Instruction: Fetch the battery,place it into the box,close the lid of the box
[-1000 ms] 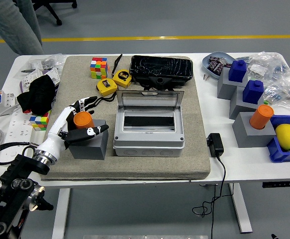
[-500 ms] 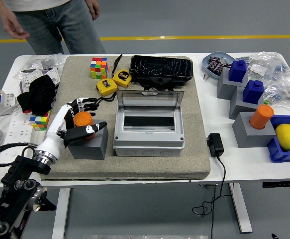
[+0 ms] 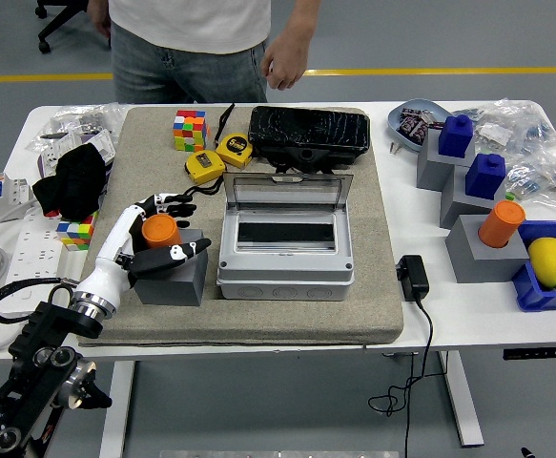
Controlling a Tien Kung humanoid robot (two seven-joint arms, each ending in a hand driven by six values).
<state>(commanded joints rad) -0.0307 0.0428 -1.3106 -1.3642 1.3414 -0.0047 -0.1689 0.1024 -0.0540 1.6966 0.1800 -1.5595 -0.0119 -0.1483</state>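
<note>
I'm seeing the left hand [image 3: 154, 240] curling its fingers around the orange battery [image 3: 160, 230] | battery is sitting on the grey block [image 3: 175, 281] | box [image 3: 285, 248] is lying open beside it

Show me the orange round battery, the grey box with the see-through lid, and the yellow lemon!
Orange round battery [image 3: 160, 230], head view, on its top end.
Grey box with the see-through lid [image 3: 285, 278], head view, on its front wall.
Yellow lemon [image 3: 550, 260], head view, on its middle.
</note>
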